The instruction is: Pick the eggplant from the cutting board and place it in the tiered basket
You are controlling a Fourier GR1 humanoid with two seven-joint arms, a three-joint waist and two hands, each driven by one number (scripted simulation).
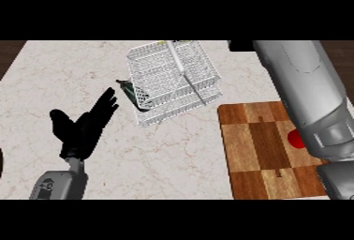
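The white wire tiered basket (173, 79) stands at the counter's back middle. A dark, elongated eggplant (133, 97) with a greenish stem lies at the basket's left lower edge; I cannot tell whether it rests inside the lower tier or against the wires. The checkered wooden cutting board (259, 150) lies at the right. My left hand (83, 126) shows open at the left, fingers straight and pointing up toward the eggplant, apart from it. My right forearm (311, 98) crosses over the board toward the back; the right hand (240, 45) is out of view past the top edge.
A red round thing (295, 138) lies on the board's right part, half hidden under my right forearm. The pale marble counter (69, 70) stretches left of the basket, with dark floor beyond its back corners.
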